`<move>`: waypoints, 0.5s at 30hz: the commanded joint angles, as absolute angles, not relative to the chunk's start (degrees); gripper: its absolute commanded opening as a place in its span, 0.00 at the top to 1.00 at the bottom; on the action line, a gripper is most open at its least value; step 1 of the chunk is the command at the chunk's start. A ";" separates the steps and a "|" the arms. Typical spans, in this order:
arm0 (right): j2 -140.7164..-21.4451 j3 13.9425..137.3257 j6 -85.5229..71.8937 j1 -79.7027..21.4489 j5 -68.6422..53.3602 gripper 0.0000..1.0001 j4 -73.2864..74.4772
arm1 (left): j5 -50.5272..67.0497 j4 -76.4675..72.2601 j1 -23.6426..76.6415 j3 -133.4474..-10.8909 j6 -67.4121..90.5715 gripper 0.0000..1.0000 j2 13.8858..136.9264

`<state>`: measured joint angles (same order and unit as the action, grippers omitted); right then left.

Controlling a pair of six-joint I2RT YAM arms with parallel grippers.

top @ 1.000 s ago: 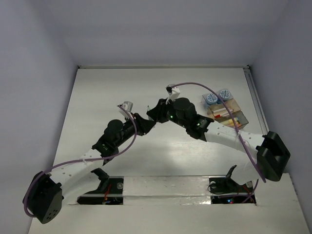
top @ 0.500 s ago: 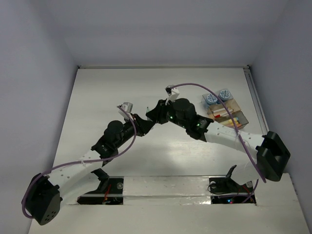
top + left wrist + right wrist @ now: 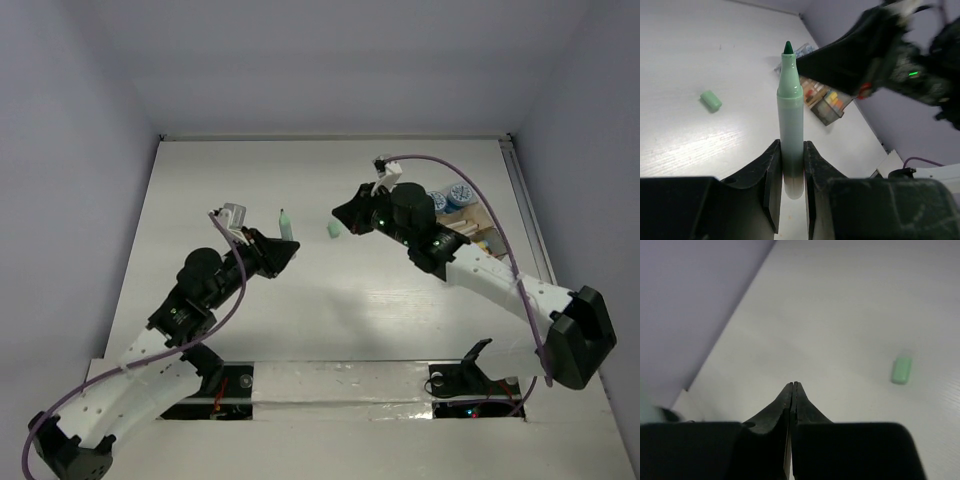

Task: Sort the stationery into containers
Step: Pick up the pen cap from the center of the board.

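The left arm (image 3: 165,325) reaches forward and to the right, its left gripper (image 3: 281,250) clenched on a green pen (image 3: 790,100) that points upward. The right arm (image 3: 480,275) stretches to the left, and the 2 fingers of its right gripper (image 3: 792,386) are pressed together and empty.

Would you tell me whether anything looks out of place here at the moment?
Yes: the green marker held in the left gripper has no cap, its tip bare, while a small green cap lies loose on the table, apart from it.
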<state>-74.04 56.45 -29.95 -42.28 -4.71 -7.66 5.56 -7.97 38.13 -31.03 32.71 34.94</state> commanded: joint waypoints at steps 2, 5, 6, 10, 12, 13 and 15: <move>-82.51 59.75 -27.60 -41.75 -8.69 1.00 -2.46 | 6.15 1.21 38.06 -40.84 27.34 1.00 32.35; -88.93 62.91 -27.07 -41.75 -9.32 1.00 -2.02 | 8.08 5.00 38.06 -44.64 23.48 1.00 32.96; -92.08 63.71 -26.72 -41.75 -9.14 1.00 -1.76 | 8.35 7.53 38.06 -47.17 21.12 1.00 33.22; -99.99 68.63 -26.54 -41.75 -6.77 1.00 -0.18 | 7.04 12.30 38.06 -50.97 15.58 1.00 34.63; -102.56 70.83 -26.54 -41.75 -5.63 1.00 -0.18 | 6.16 13.18 38.06 -50.72 14.16 1.00 34.63; -103.70 71.54 -26.46 -41.75 -5.19 1.00 -0.18 | 5.02 13.18 38.06 -50.36 13.37 1.00 34.45; -106.78 73.90 -25.76 -41.75 -2.91 1.00 2.71 | 4.05 12.23 38.06 -48.35 13.18 1.00 33.67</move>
<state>-105.01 68.75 -27.33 -41.36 -6.22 0.97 6.02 11.07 38.13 -49.47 17.06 33.87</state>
